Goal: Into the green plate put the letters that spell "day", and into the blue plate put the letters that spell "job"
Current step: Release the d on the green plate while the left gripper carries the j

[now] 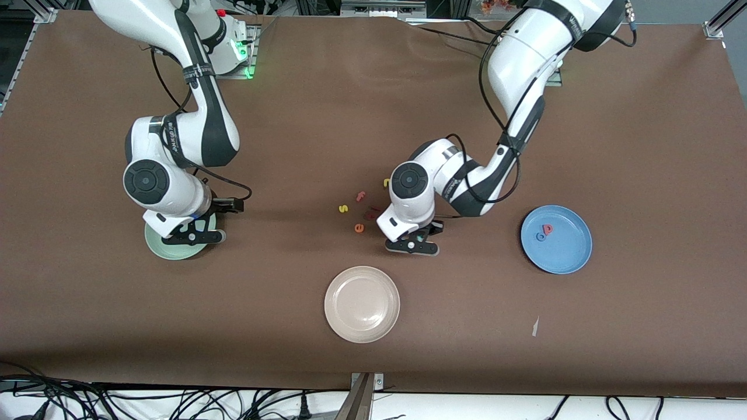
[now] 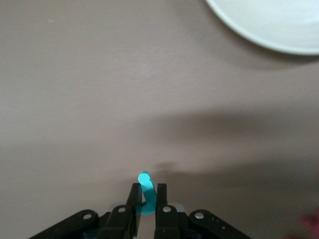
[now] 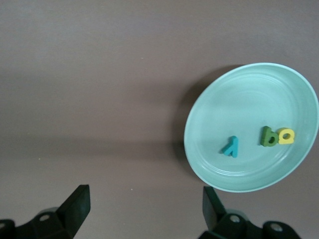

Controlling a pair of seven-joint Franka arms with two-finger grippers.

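Right gripper (image 1: 192, 233), jaws fully apart and empty, hangs over the green plate (image 1: 153, 244). In that plate lie the teal y (image 3: 230, 146), green d (image 3: 268, 136) and yellow a (image 3: 287, 135), the d and a touching.

Left gripper (image 1: 415, 241) is clamped on the teal j (image 2: 146, 191), at the 1 o'clock side of the beige plate (image 1: 362, 304).

The blue plate (image 1: 556, 239) holds the red b (image 1: 547, 230) and blue o (image 1: 541, 237), just left of its centre.
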